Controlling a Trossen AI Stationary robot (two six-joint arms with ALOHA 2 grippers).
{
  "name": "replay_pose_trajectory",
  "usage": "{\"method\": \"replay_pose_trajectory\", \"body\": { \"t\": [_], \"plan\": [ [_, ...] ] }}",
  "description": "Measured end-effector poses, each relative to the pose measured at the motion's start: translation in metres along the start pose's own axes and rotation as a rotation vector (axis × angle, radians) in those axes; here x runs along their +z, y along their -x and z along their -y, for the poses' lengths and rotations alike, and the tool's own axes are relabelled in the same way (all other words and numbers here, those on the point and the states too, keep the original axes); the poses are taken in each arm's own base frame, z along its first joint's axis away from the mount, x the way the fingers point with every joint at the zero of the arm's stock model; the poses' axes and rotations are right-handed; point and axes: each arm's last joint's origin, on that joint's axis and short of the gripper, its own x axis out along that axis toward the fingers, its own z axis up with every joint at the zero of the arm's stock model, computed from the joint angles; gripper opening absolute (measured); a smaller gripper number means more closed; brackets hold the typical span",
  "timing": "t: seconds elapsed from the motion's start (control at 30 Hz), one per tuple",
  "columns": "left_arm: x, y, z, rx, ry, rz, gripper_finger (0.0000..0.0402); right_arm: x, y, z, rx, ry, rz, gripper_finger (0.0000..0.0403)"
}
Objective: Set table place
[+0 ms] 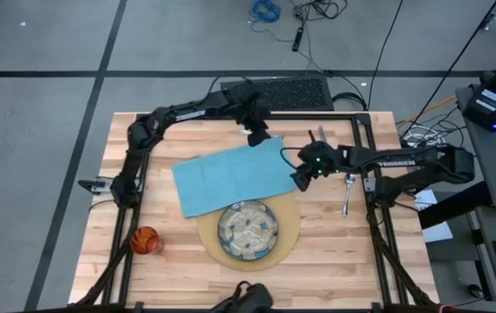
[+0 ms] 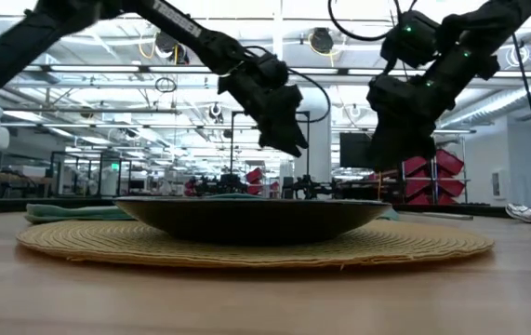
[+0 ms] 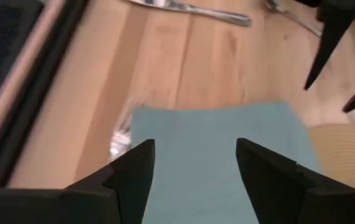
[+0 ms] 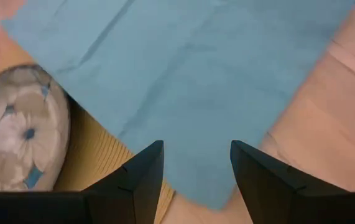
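The plank table [image 1: 343, 261] carries the mat [image 1: 289, 236] and plate [image 1: 248, 229] near its front edge. The napkin [image 1: 230, 176] lies mid-table, unplaced. Both hands hover above it, fingers apart: left hand [image 1: 256, 137], right hand [image 1: 301, 179]. Next, probably grip the napkin's corners.

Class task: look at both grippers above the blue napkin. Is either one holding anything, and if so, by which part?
Nothing is held. The left gripper and right gripper both hang open above the napkin, their gaps empty.
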Motion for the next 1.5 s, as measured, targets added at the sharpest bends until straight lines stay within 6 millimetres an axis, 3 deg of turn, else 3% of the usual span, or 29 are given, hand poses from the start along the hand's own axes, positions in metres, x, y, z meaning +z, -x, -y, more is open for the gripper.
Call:
{"method": "replay_pose_trajectory", "body": {
  "t": [0.33, 0.7, 0.97, 1.27, 1.5],
  "plan": [
    [0.01, -0.033, -0.019, -0.053, 0.065, -0.092, 0.021, -0.007, -0.003, -0.008, -0.116, 0.06, 0.033, 0.0177],
    [0.015, -0.056, -0.028, -0.031, 0.192, -0.138, 0.021, -0.007, -0.003, -0.008, -0.12, 0.076, 0.038, 0.0177],
    [0.003, -0.06, -0.033, 0.094, 0.246, -0.234, 0.021, -0.009, -0.003, -0.013, -0.1, 0.089, 0.038, 0.0177],
    [-0.014, -0.074, -0.037, 0.088, 0.273, -0.328, 0.021, -0.006, -0.003, -0.018, -0.063, 0.095, 0.074, 0.0177],
    [-0.011, -0.072, -0.037, 0.086, 0.258, -0.309, 0.021, -0.006, -0.003, -0.018, -0.063, 0.092, 0.074, 0.0177]
  ]
}}
